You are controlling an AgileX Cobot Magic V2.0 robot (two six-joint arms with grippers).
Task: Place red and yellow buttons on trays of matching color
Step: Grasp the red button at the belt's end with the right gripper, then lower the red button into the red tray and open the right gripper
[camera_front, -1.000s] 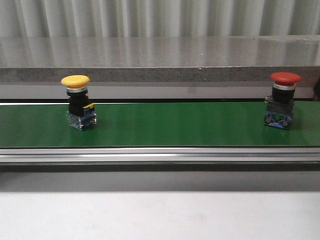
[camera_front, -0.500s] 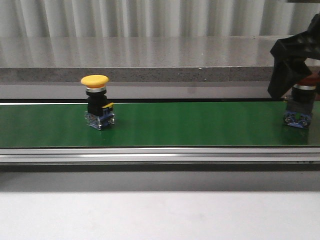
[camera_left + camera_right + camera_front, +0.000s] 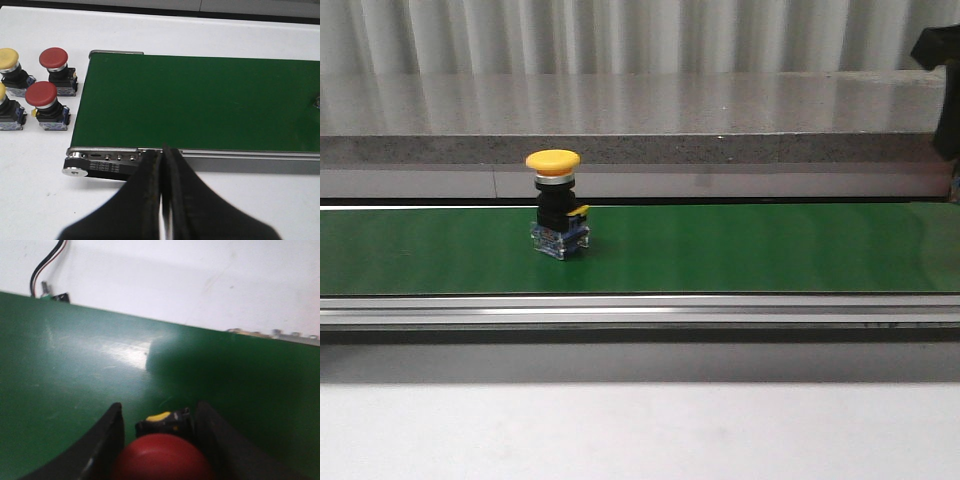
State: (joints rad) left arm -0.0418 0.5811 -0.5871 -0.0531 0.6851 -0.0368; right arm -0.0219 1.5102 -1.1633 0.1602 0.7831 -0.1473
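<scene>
Beside the belt's left end, two red buttons [image 3: 48, 88] and two yellow ones [image 3: 9, 65] stand on the white table [image 3: 250, 35]. The left gripper [image 3: 163, 200] hovers near the conveyor's [image 3: 720, 245] edge with its fingers pressed together, holding nothing. A yellow button [image 3: 558, 216] stands upright on the green belt, left of centre. At the far right, the right gripper [image 3: 159, 432] clasps a red button [image 3: 160, 457] between its fingers, above the belt.
</scene>
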